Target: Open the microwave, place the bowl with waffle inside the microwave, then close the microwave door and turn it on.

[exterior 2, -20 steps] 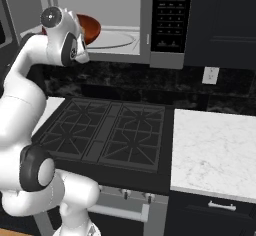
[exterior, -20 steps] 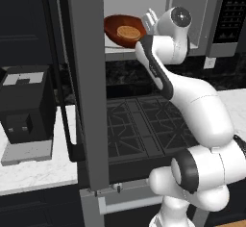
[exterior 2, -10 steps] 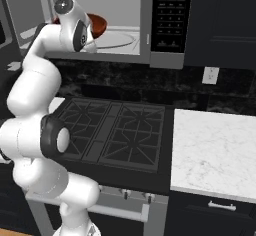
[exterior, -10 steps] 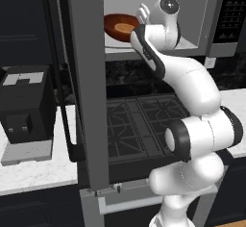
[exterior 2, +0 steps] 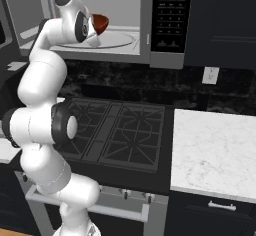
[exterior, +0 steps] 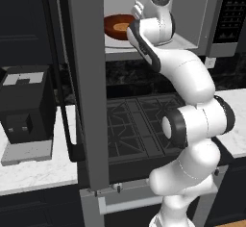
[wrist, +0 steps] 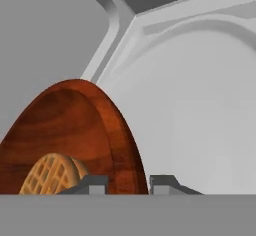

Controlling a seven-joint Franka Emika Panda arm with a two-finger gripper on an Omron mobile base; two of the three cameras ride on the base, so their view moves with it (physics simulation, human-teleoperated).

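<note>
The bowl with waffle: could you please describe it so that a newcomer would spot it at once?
Look above the stove to the open microwave with its light grey cavity. Inside the cavity, the white arm's gripper holds the bowl with waffle by its rim. It is the only reddish-brown round dish, with a golden grid-patterned waffle inside.

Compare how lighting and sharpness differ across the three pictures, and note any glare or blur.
Left base view: evenly lit and sharp, the microwave door flat grey with no glare. Right base view: crisp, the microwave interior bright above the dark backsplash. Hand view: soft shading, the bowl with waffle close and slightly soft-edged, no glare.
</note>
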